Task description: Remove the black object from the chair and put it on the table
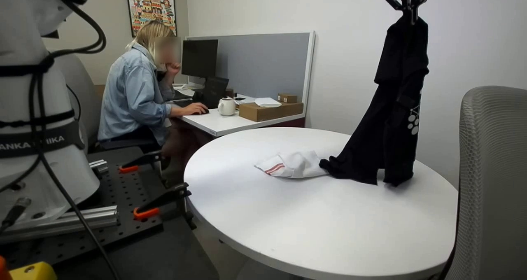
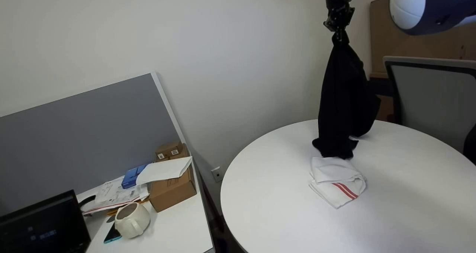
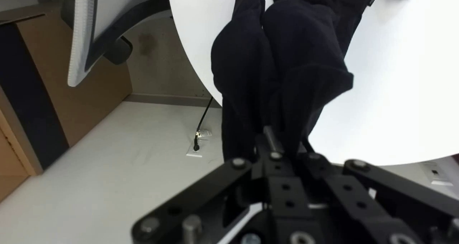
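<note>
Your claw (image 1: pixel 410 17) is pinching the top of the black cloth (image 1: pixel 397 94), which hangs down over the round white tabletop (image 1: pixel 313 222). Its low end is near the white cloth (image 2: pixel 333 175) with red stripes, but I can't tell if they touch. A gray chair (image 1: pixel 492 181) stands beside the tabletop.
</note>
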